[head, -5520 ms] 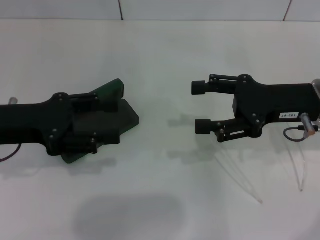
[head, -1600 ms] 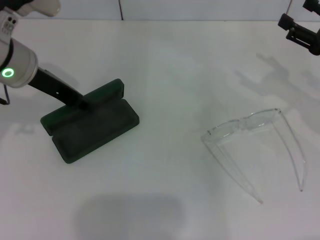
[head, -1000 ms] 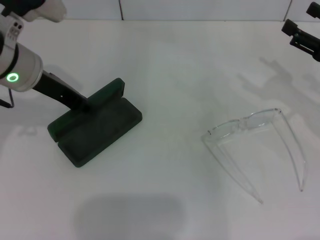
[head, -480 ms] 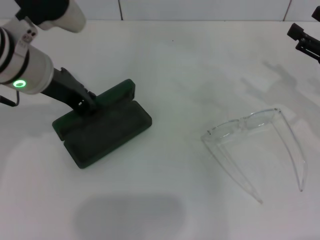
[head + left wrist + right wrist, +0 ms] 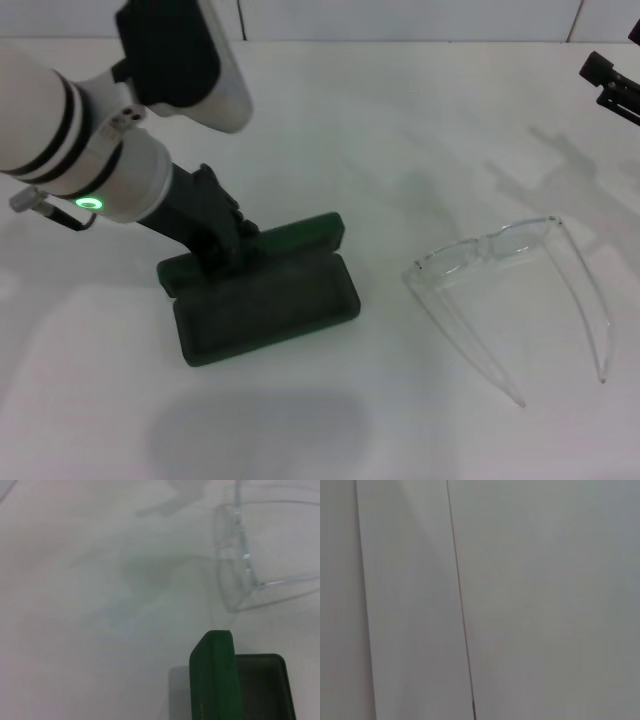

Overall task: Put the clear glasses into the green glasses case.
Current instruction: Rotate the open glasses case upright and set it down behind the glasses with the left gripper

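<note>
Dark green glasses case [image 5: 262, 295] lies open, left claw [image 5: 222, 248] clamping its lid; right claw open and empty.

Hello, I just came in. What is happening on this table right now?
The left gripper is at the raised lid of the open green glasses case, apparently holding it. The clear glasses lie apart from it on the white table, arms unfolded, untouched. The right gripper is raised at the far right edge, away from both. Nothing is in the case yet.
</note>
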